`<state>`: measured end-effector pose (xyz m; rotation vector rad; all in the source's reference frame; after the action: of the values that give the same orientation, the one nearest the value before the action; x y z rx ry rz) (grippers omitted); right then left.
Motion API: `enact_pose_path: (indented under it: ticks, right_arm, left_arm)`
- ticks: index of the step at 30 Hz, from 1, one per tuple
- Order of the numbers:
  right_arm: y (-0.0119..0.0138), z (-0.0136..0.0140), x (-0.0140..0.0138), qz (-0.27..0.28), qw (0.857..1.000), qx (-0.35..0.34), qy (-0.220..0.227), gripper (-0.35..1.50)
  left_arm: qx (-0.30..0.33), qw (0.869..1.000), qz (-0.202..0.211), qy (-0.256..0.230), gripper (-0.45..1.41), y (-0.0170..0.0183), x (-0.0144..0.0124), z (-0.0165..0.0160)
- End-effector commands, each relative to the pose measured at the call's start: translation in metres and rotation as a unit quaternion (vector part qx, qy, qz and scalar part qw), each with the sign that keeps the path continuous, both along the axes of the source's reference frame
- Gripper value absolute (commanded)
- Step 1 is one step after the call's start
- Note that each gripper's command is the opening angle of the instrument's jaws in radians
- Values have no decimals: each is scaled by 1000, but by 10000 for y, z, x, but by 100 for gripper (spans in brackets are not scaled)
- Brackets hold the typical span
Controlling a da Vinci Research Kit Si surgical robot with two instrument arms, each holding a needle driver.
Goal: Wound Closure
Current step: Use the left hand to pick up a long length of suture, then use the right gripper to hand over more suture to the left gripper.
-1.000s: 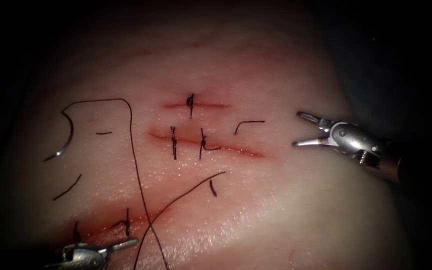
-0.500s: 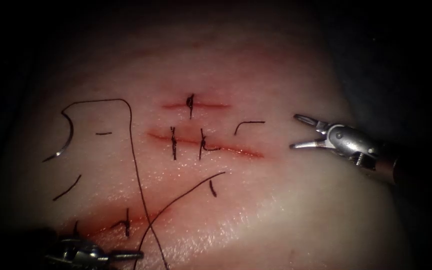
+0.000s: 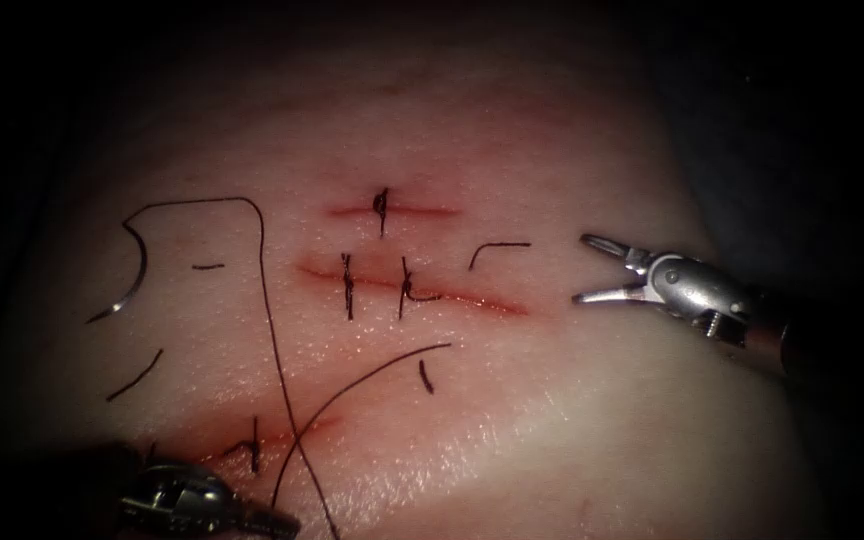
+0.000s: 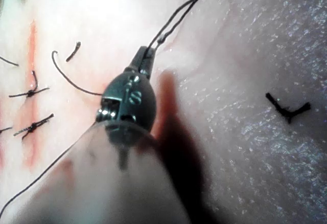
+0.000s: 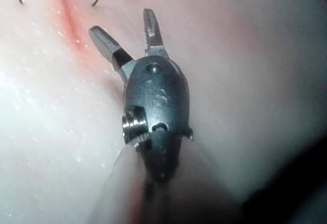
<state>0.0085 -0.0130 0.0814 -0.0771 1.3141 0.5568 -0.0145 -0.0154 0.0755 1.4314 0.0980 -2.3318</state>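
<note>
A: Where does the curved steel needle (image 3: 132, 272) lie?

B: At the left of the endoscope frame, flat on the pale pink pork-belly tissue (image 3: 572, 400), well left of the red cuts. Neither tool holds it and it is not in the tissue. The long dark thread (image 3: 270, 300) runs from its upper end, arches over and drops toward the lower edge.

A: And the silver left needle driver (image 3: 277, 520)?

B: At the lower left edge. In the left wrist view its jaws (image 4: 145, 58) are together on that dark thread, which doubles back from the tip.

A: The silver right needle driver (image 3: 592, 270)?

B: At the right of the frame, jaws spread wide, holding nothing, just right of the long middle cut (image 3: 412, 290) with its two black knotted stitches (image 3: 348, 285).

A: What could go wrong?

B: In his judgement, a pull on the clamped thread could drag the loose needle across the tissue, or snag the short cut thread ends (image 3: 497, 248) lying about. The open right jaws sit near the cut's end and could scrape the tissue if they dip.
</note>
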Motion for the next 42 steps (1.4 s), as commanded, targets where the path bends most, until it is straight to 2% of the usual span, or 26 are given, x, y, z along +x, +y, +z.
enact_pose_path:
  ticks: [1,3,5,9,12,16,22,24,28,31,42]
  right_arm:
    - [2,3,10,-2,1000,-2,5,130]
    - [-1,-1,16,-18,1000,0,8,130]
    - [-5,-5,22,-41,999,3,15,122]
    - [-12,-17,41,-67,998,14,2,115]
    - [-22,-36,74,-86,996,7,-14,123]
    - [-22,-50,101,-105,994,-13,-39,127]
    - [-23,-46,151,-140,986,-32,-89,125]
    - [-22,-45,166,-142,984,-58,-95,132]
    - [-19,-50,183,-116,984,-112,-81,133]
    - [-24,-60,200,-122,982,-133,-62,128]
    - [-20,-76,244,-131,980,-149,-30,128]
  left_arm:
    - [-5,1000,-11,-6,-45,7,-4,3]
    - [-14,1000,-24,-15,-45,19,-2,-2]
    - [-24,999,-34,-20,-45,34,-3,-8]
    - [-39,997,-51,-35,-45,61,-11,-15]
    - [-54,996,-60,-40,-45,85,-30,-18]
    - [-65,995,-59,-48,-45,101,-43,-19]
    - [-79,994,-54,-57,-45,111,-56,-24]
    - [-79,994,-53,-61,-45,114,-60,-27]
    - [-75,994,-50,-68,-45,123,-61,-29]
    - [-76,993,-49,-70,-45,128,-64,-28]
    - [-73,994,-45,-74,-45,131,-76,-23]
